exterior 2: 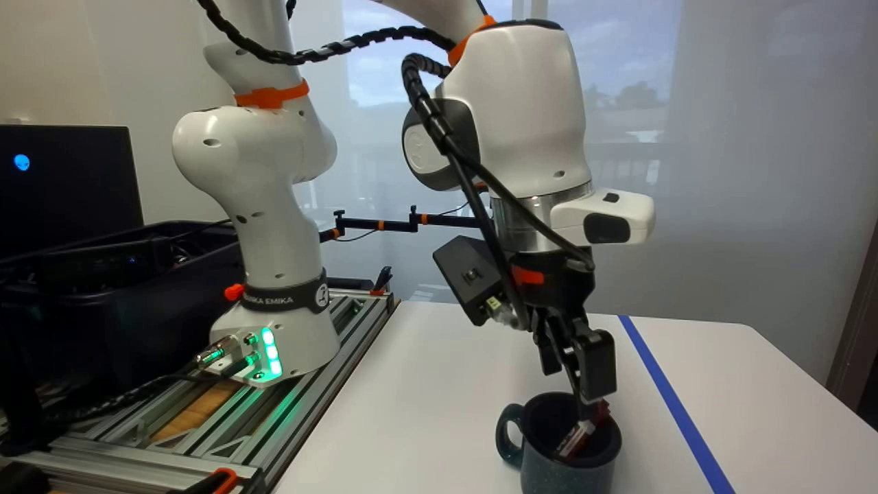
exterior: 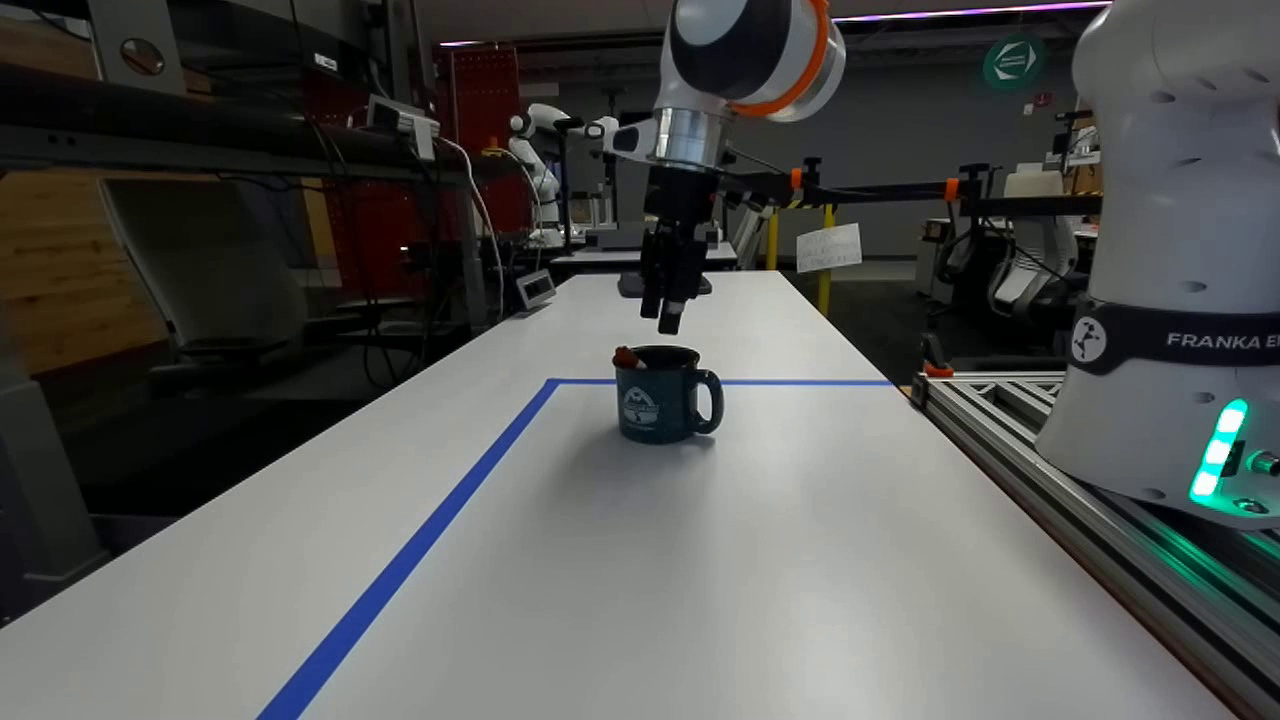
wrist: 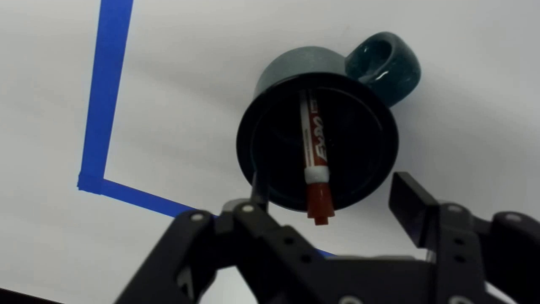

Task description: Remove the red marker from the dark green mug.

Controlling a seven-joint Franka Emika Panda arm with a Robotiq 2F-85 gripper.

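The dark green mug (exterior: 655, 405) stands upright on the white table; it also shows in an exterior view (exterior 2: 566, 477) and in the wrist view (wrist: 301, 63). The red marker (wrist: 315, 139) leans inside it, its red cap sticking out past the rim. The cap (exterior: 626, 358) shows at the rim in an exterior view, and the white band with part of the barrel (exterior 2: 576, 438) shows in an exterior view. My gripper (wrist: 331, 194) is open and empty, with its fingers apart on either side of the marker. The fingertips (exterior: 661, 318) hang a little above the mug, pointing down.
Blue tape (exterior: 450, 510) marks lines on the table (exterior: 700, 580) beside and behind the mug. The mug's handle (wrist: 386, 69) points away from the cap side. The robot's base (exterior 2: 274, 336) stands on a metal frame along the table edge. A dark object (exterior: 630, 285) lies farther back.
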